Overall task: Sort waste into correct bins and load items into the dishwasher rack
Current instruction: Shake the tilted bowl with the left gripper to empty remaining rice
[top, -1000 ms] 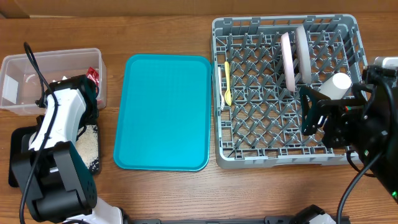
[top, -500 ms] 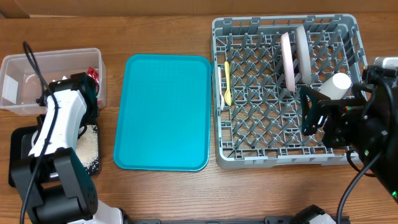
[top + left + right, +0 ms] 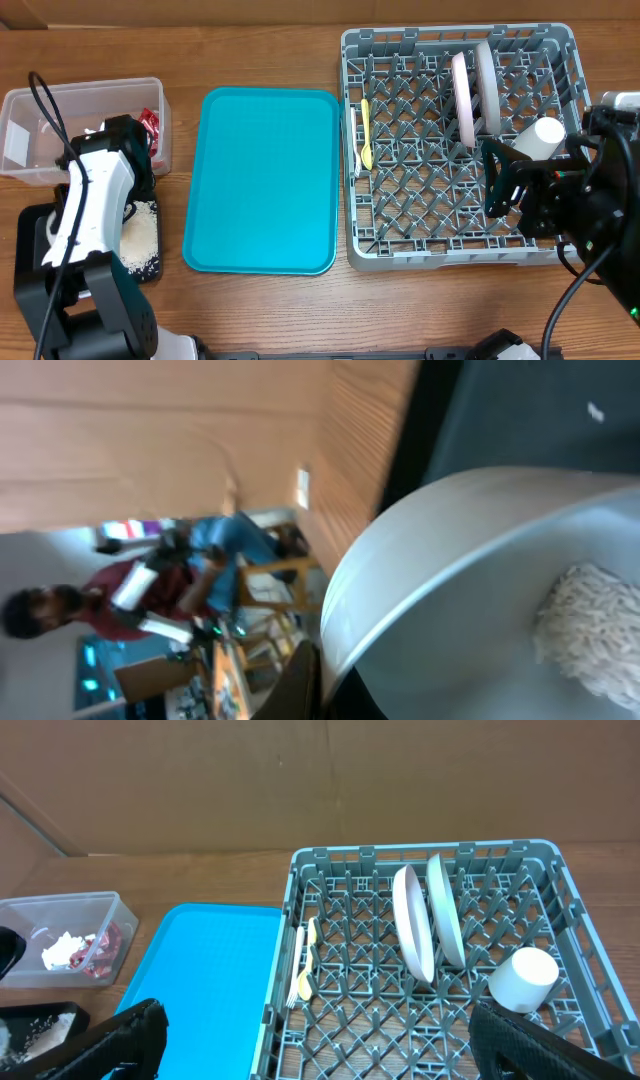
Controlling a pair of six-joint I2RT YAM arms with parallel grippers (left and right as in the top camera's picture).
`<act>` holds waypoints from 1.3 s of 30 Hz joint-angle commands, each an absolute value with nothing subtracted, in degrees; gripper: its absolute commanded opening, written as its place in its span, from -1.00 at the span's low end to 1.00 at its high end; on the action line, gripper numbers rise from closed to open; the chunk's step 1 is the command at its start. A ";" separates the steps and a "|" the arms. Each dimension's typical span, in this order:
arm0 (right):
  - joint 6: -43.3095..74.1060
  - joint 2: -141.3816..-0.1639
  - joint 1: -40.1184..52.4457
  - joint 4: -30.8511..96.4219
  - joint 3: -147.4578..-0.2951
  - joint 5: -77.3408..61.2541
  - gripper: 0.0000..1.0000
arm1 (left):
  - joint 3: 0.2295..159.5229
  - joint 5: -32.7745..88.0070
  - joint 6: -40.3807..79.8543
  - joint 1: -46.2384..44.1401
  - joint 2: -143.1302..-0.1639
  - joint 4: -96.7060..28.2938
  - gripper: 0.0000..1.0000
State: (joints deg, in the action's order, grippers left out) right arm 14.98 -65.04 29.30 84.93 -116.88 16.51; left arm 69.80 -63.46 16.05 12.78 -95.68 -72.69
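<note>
This is looking like a robotics lab rather than a kitchen. A left robot arm [image 3: 95, 200] and a right robot arm [image 3: 590, 200] are sitting at a wooden table [image 3: 270, 310], a black cable [image 3: 45, 100] is looping off the left one, and plain cardboard [image 3: 250, 780] is standing in as a back wall. A dish rack [image 3: 450, 258] is resting straight on the table. Off to one side, blurred, a person in a red top [image 3: 70, 615] is showing near a wooden chair [image 3: 262, 572].

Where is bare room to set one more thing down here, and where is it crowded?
Free: the teal tray; the dishwasher rack lattice between the yellow cutlery and the right claw. Crowded: left edge (clear tub, black tray, left arm); rack's far-right corner (plates, cup).
</note>
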 commanded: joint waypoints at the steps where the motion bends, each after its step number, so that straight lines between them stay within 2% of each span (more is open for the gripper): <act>1: 14.94 -64.79 29.52 84.66 -116.97 16.91 1.00 | 72.07 -71.96 13.15 11.94 -93.10 -75.18 -0.92; 4: 14.94 -64.79 29.52 84.66 -116.97 16.91 1.00 | 68.34 -56.23 25.80 14.04 -92.75 -71.68 -0.92; 5: 14.94 -64.79 29.52 84.66 -116.97 16.91 1.00 | 67.07 -56.58 22.02 15.25 -93.12 -70.26 -0.91; 6: 14.94 -64.79 29.52 84.66 -116.97 16.91 1.00 | 66.06 -61.14 12.29 16.56 -93.80 -69.58 -0.92; 7: 14.94 -64.79 29.52 84.66 -116.97 16.88 1.00 | 67.00 -64.75 10.20 16.16 -93.86 -70.39 -0.92; 8: 14.94 -64.79 29.52 84.66 -116.97 16.88 1.00 | 69.17 -64.84 11.57 14.66 -93.78 -72.86 -0.92; 9: 14.94 -64.79 29.52 84.66 -116.97 16.88 1.00 | 70.65 -63.66 17.80 12.78 -93.65 -74.37 -0.91; 10: 14.94 -64.79 29.52 84.66 -116.97 16.88 1.00 | 69.82 -61.58 22.68 12.45 -93.69 -72.01 -0.92; 11: 14.94 -64.79 29.52 84.66 -116.97 16.88 1.00 | 69.04 -61.76 19.81 13.26 -94.04 -70.76 -0.92; 12: 14.94 -64.79 29.52 84.66 -116.97 16.88 1.00 | 69.08 -64.51 12.10 13.87 -94.56 -71.20 -0.91; 13: 14.94 -64.79 29.52 84.66 -116.97 16.91 1.00 | 69.60 -71.85 6.04 13.26 -94.56 -74.30 -0.92; 14: 14.94 -64.79 29.52 84.66 -116.97 16.88 1.00 | 70.17 -72.36 8.62 12.12 -94.37 -74.85 -0.92; 16: 14.94 -64.79 29.52 84.66 -116.97 16.91 1.00 | 70.19 -65.87 16.71 9.72 -93.95 -72.75 -0.92; 18: 14.94 -64.79 29.52 84.66 -116.97 16.88 1.00 | 68.82 -64.97 16.40 10.20 -94.41 -72.38 -0.92; 19: 14.94 -64.79 29.52 84.66 -116.97 16.91 1.00 | 68.58 -66.61 8.71 10.98 -94.56 -74.94 -0.92; 20: 14.94 -64.79 29.52 84.66 -116.97 16.91 1.00 | 68.99 -67.96 9.30 10.35 -94.41 -76.40 -0.92; 21: 14.94 -64.79 29.52 84.66 -116.97 16.91 1.00 | 69.28 -67.16 17.65 8.43 -93.71 -72.60 -0.92; 22: 14.94 -64.79 29.52 84.66 -116.97 16.91 1.00 | 68.93 -63.81 18.85 8.49 -93.78 -69.49 -0.92; 23: 14.94 -64.79 29.52 84.66 -116.97 16.88 1.00 | 68.47 -62.52 16.80 9.13 -94.06 -68.62 -0.92; 25: 14.94 -64.79 29.52 84.66 -116.97 16.91 1.00 | 68.47 -65.14 4.32 10.55 -94.45 -72.75 -0.92; 27: 14.94 -64.79 29.52 84.66 -116.97 16.88 1.00 | 70.06 -71.75 12.67 8.08 -93.10 -78.39 -0.92; 29: 14.94 -64.79 29.52 84.66 -116.97 16.88 1.00 | 69.56 -65.19 17.34 6.37 -92.47 -72.99 -0.92; 32: 14.94 -64.79 29.52 84.66 -116.97 16.88 1.00 | 67.16 -61.80 6.98 9.96 -93.43 -70.81 -0.92; 35: 14.94 -64.79 29.52 84.66 -116.97 16.91 1.00 | 67.24 -60.86 7.88 8.91 -93.43 -71.07 -0.92; 39: 14.94 -64.79 29.52 84.66 -116.97 16.88 1.00 | 67.90 -70.28 7.09 8.71 -93.08 -72.71 -0.91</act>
